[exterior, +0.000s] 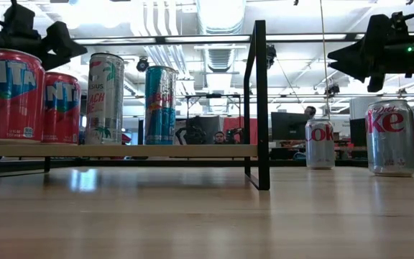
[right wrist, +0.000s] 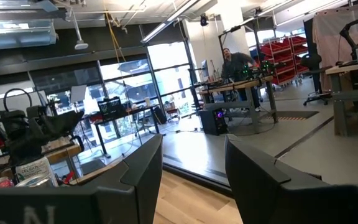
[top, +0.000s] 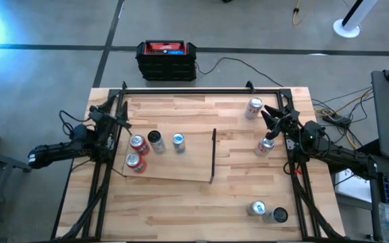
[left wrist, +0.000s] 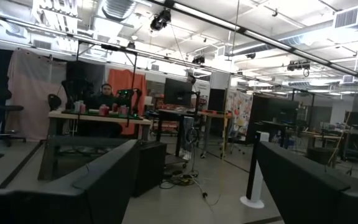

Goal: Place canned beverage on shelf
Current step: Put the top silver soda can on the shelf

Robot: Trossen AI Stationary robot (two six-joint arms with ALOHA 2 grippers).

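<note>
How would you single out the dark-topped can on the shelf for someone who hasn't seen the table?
Find the shelf, the pale board on the left half of the table with a black bar on one short edge. Four cans stand near its other end. The dark-topped can sits in the far row between a red can and a blue-topped can; only its lid is black.

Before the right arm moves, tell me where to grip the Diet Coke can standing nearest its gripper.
Grip the Diet Coke can around its mid-body, probably from above, where the open right gripper sits. It stands upright with nothing touching it; its curved wall suits opposing fingers.
</note>
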